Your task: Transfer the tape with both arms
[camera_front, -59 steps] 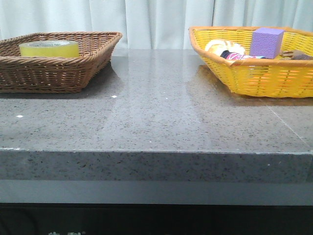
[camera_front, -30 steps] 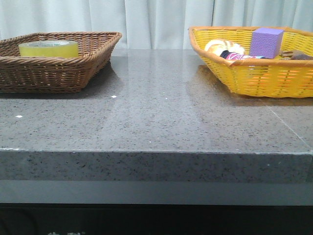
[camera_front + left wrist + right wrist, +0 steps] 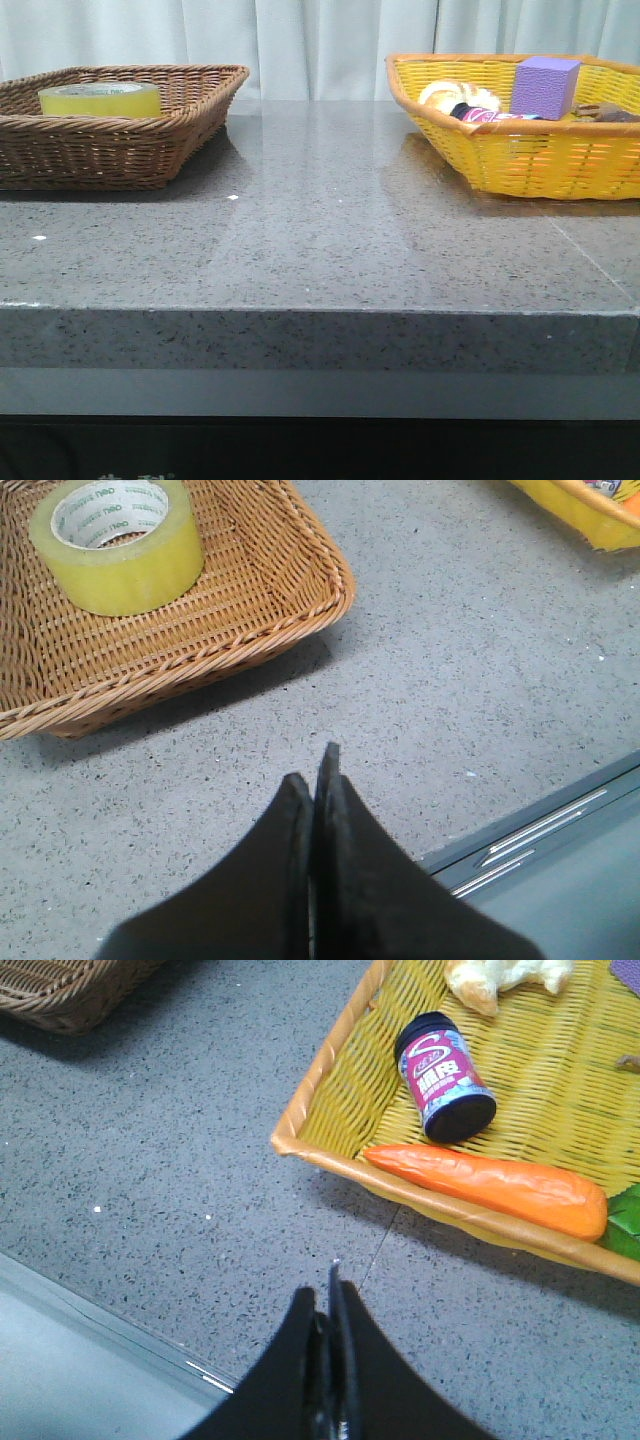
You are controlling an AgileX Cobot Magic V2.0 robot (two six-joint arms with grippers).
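Pre-grasp: tape (image 3: 118, 542) unlifted in brown basket (image 3: 270, 610); L gripper (image 3: 317, 770) & R gripper (image 3: 330, 1290) closed, empty; L must be opened & reached.

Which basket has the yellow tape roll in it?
The brown wicker basket on the robot's left holds the tape. The yellow basket on the right holds other things, such as a purple cube, but no tape.
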